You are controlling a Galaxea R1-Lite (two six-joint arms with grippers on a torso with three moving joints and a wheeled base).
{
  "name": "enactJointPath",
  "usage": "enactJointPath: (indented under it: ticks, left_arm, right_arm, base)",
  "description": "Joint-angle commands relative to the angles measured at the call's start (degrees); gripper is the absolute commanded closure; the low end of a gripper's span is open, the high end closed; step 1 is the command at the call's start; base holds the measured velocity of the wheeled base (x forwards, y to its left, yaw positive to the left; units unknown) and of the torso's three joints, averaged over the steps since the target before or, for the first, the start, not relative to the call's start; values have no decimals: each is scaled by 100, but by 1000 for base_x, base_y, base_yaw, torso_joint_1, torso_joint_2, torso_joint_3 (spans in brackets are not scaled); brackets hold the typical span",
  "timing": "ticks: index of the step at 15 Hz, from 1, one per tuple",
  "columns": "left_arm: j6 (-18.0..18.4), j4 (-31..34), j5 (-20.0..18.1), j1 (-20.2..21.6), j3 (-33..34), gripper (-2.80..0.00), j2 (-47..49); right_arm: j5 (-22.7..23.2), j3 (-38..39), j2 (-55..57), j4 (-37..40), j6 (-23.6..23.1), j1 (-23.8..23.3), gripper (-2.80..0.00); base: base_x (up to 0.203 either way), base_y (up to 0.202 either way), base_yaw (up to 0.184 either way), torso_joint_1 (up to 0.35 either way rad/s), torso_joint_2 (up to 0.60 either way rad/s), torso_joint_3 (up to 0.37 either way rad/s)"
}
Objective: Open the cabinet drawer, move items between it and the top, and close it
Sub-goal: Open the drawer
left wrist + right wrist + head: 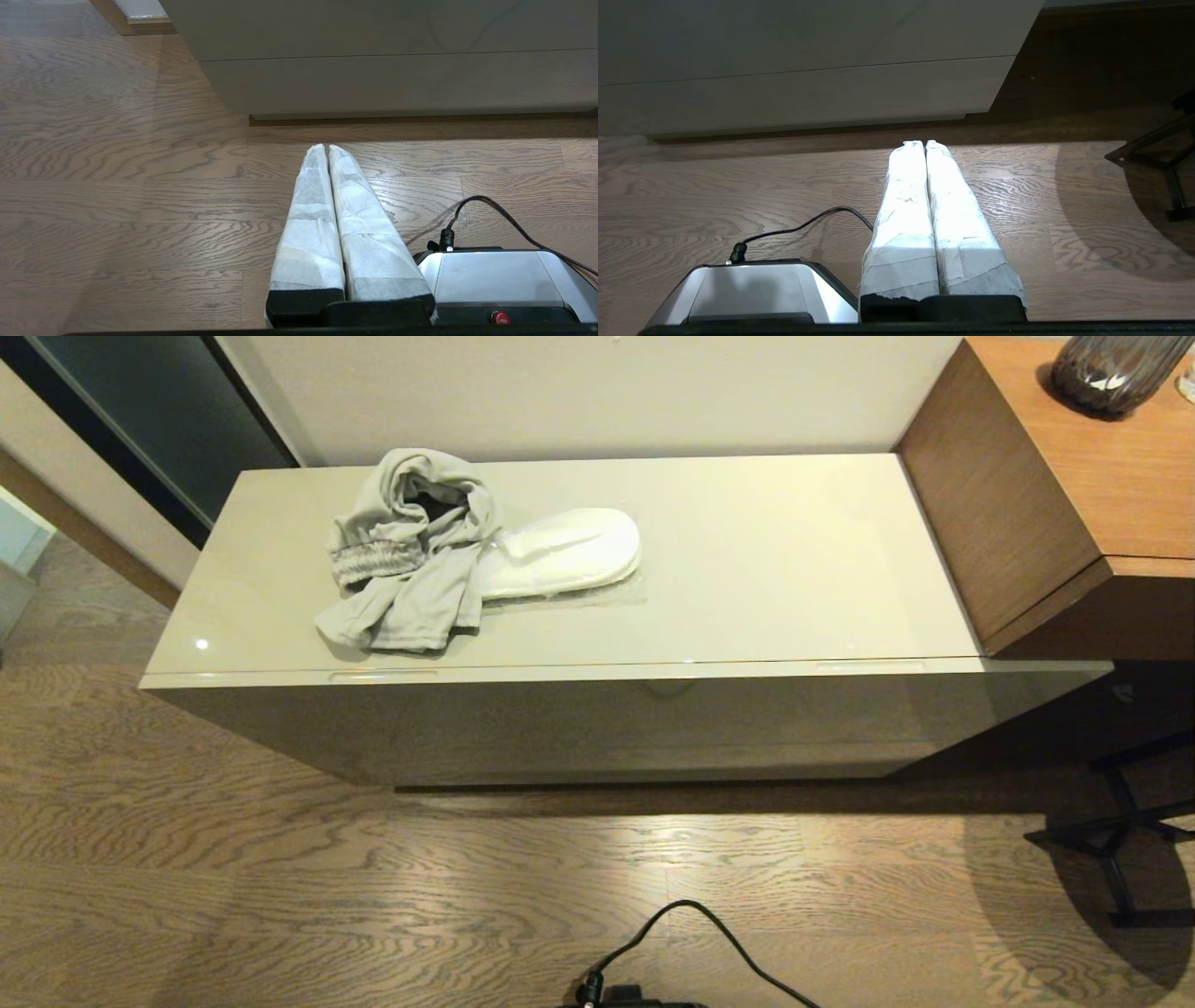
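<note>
1. My left gripper [325, 148] and right gripper [923, 143] hang low over the wood floor [280, 896], jaws pressed together, empty, near the cabinet front.
2. The cabinet drawer [597, 709] is closed.
3. The grey garment [411, 551] overlaps the white slippers [565, 555] on the top [794, 560], far left.

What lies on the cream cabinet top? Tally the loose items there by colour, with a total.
Light grey: 1, the grey garment, bunched up, with something dark in its folds that cannot be made out.
White: 1 visible, the white slipper in a clear sleeve, partly under the garment.
Total: 2 on the cabinet top.
</note>
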Motion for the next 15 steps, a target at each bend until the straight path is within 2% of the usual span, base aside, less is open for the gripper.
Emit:
enactJointPath:
  ticks: [1, 12, 14, 15]
  left_arm:
    - [1, -2, 4, 2, 0, 0, 8]
    - [142, 42, 30, 2, -26, 0, 8]
    - [186, 206, 20, 2, -222, 0, 13]
    - [191, 324, 5, 2, -508, 0, 80]
  right_arm:
    - [0, 9, -2, -8, -6, 4, 0]
    - [53, -185, -2, 194, -7, 13, 0]
    - [286, -595, -2, 831, 80, 10, 0]
    - [514, -1178, 0, 1373, 132, 9, 0]
  base:
    - [0, 0, 0, 0, 0, 0]
    - [0, 0, 0, 0, 0, 0]
    - [0, 0, 0, 0, 0, 0]
    - [0, 0, 0, 0, 0, 0]
